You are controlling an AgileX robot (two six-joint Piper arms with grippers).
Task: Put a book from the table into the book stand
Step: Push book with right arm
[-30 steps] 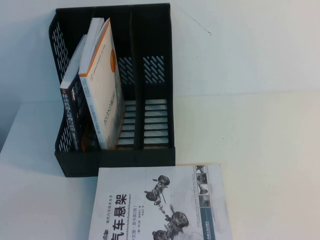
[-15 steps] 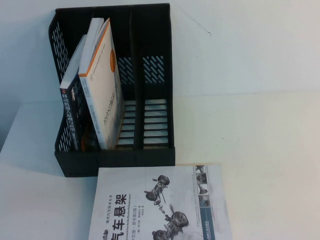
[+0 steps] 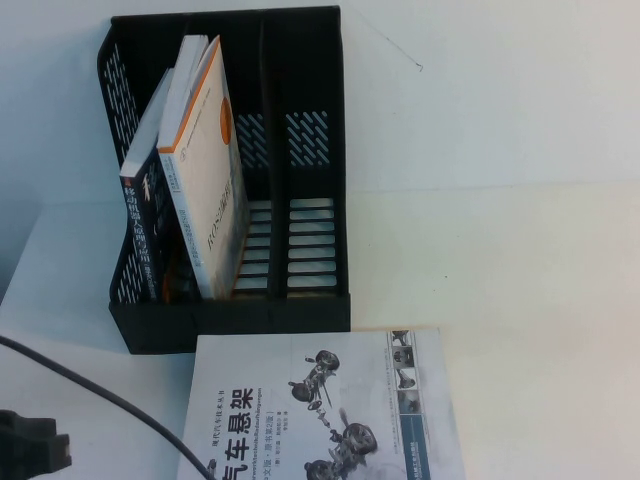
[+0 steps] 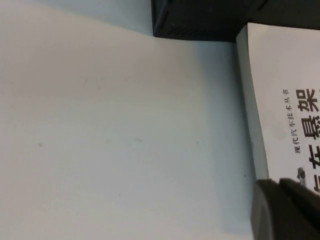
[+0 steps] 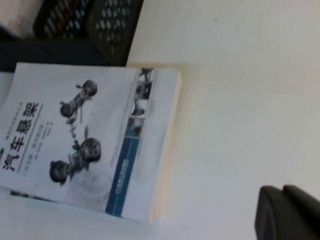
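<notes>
Left tool (image 4: 287, 210) shows only as a dark finger edge in its own wrist view, hovering well above the counter, off to the left of the book (image 3: 320, 405); how wide it stands I cannot tell, and it holds nothing that shows. In the high view the left arm's dark body and cable sit at about 8 o'clock, beside the book's left side. Right tool (image 5: 290, 212) shows the same way, a dark edge over bare counter (image 3: 520, 270) off the book's right side; its opening cannot be told either, and it grips nothing visible.

Lying flat at 6 o'clock on the counter is the book, cover up, its top edge just in front of the book stand (image 3: 310, 305) at 11 o'clock. Inside the stand, a dark book (image 3: 143, 225) and an orange-edged white book (image 3: 205, 190) lean in the left part; the right-hand compartment looks empty.

My reading is that the task is at the approach step: nothing is grasped yet. Next the left tool would need to get a finger under the thin book's edge, which lies flush on the counter, then lift it, turn it upright and slide it into a free compartment.
</notes>
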